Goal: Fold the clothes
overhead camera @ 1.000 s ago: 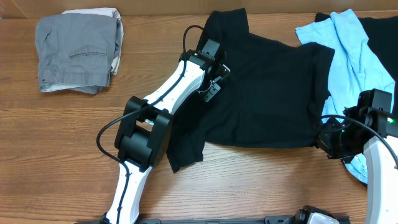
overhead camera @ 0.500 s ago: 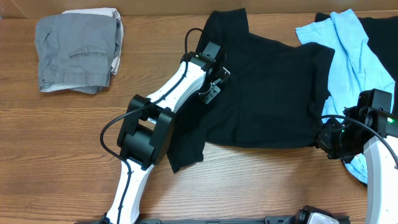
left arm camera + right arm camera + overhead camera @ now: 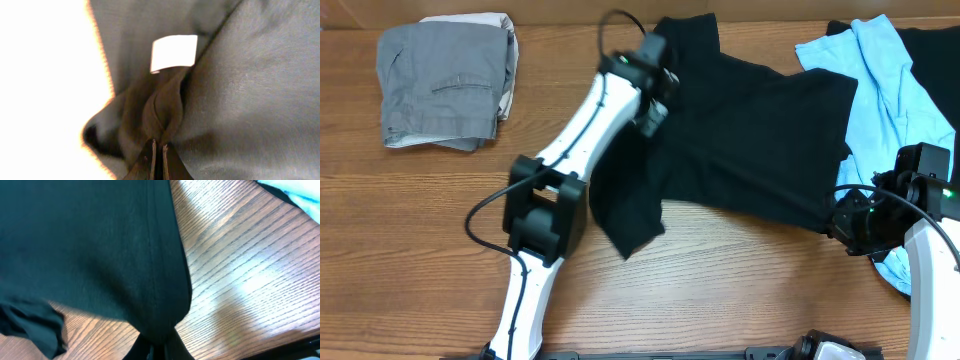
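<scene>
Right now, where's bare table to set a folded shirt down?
Biggest free patch: front left, below the trousers, left of the left arm. Also a front strip below the black tee, between that arm and the right gripper. Crowded: the right side, covered by the blue tee.

The left arm (image 3: 582,130) and right arm (image 3: 932,255) are white links, black joints, looping black cables.

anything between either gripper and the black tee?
Nothing visible. The left gripper is shut on a bunch of the black T-shirt near its white tag; the right gripper is shut on the shirt's edge on the right side. The light blue tee lies beside it, not between.
</scene>
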